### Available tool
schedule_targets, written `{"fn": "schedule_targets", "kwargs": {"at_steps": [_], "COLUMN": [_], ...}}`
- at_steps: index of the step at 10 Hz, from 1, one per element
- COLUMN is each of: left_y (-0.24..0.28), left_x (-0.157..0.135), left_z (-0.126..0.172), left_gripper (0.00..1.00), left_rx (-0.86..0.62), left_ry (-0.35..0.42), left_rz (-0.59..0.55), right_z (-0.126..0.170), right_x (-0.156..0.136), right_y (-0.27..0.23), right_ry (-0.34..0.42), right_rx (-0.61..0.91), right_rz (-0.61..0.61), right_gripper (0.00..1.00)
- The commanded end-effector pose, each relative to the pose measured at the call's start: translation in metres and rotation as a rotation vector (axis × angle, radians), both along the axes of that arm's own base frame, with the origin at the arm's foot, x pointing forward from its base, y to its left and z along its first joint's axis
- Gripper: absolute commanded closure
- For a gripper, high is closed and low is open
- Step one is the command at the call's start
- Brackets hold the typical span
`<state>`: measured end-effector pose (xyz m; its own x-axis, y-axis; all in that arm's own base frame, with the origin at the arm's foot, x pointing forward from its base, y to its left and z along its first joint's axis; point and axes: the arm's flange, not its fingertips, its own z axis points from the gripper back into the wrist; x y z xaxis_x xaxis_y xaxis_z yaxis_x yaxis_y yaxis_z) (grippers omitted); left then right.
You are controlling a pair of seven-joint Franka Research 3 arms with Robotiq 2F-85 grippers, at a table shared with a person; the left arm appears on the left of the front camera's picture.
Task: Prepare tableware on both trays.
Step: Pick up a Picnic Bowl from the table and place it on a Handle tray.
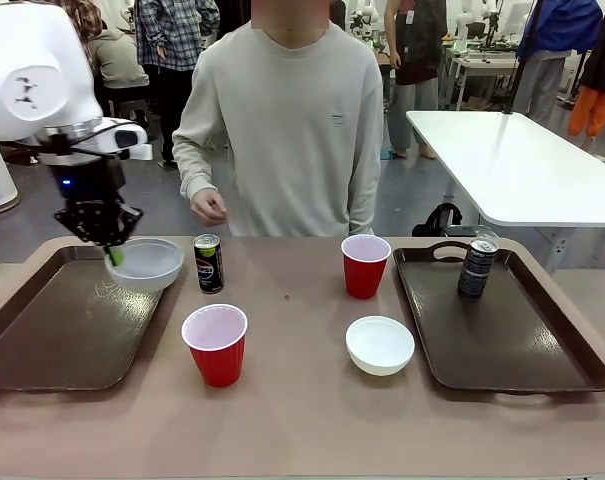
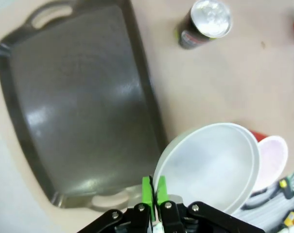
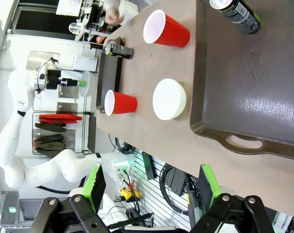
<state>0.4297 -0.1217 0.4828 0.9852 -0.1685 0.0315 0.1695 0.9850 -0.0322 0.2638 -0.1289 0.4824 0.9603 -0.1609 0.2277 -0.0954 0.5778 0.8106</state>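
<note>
My left gripper (image 1: 112, 252) is shut on the rim of a white bowl (image 1: 147, 263), holding it in the air over the right edge of the left tray (image 1: 52, 330). In the left wrist view the green pads (image 2: 147, 191) pinch the bowl (image 2: 210, 165) above the left tray (image 2: 74, 97). A Pepsi can (image 1: 208, 263) stands beside that tray. Two red cups (image 1: 216, 343) (image 1: 365, 264) and a second white bowl (image 1: 380, 343) sit on the table between the trays. The other dark can (image 1: 477, 265) stands on the right tray (image 1: 522, 340). My right gripper (image 3: 151, 187) is open, high up beyond the right tray (image 3: 253, 82).
A person stands at the far side of the table, one hand (image 1: 209, 207) hanging near the Pepsi can. A white table (image 1: 522, 165) stands behind at the right. The left tray's floor is bare.
</note>
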Motion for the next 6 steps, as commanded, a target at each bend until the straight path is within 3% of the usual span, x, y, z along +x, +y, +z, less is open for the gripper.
{"fn": "schedule_targets", "kwargs": {"at_steps": [1,4,5,6], "left_y": [0.044,0.093,0.093,0.085], "left_x": [-0.025,-0.019,-0.015,-0.023], "left_z": [-0.002,-0.031,-0.033,-0.021], "left_gripper": [0.96,0.96,0.96,0.96], "left_rx": [-0.025,-0.048,-0.028,-0.029], "left_ry": [-0.015,-0.035,-0.048,-0.003], "left_rz": [-0.029,0.052,0.145,0.048], "right_z": [-0.001,-0.001,-0.001,-0.001], "right_x": [0.002,0.002,0.002,0.002], "right_y": [0.001,0.001,0.001,0.001], "right_ry": [-0.016,-0.016,-0.016,-0.016], "right_rx": [0.026,0.026,0.026,0.026], "right_rz": [0.006,0.006,0.006,0.006], "right_gripper": [0.0,0.0,0.0,0.0]}}
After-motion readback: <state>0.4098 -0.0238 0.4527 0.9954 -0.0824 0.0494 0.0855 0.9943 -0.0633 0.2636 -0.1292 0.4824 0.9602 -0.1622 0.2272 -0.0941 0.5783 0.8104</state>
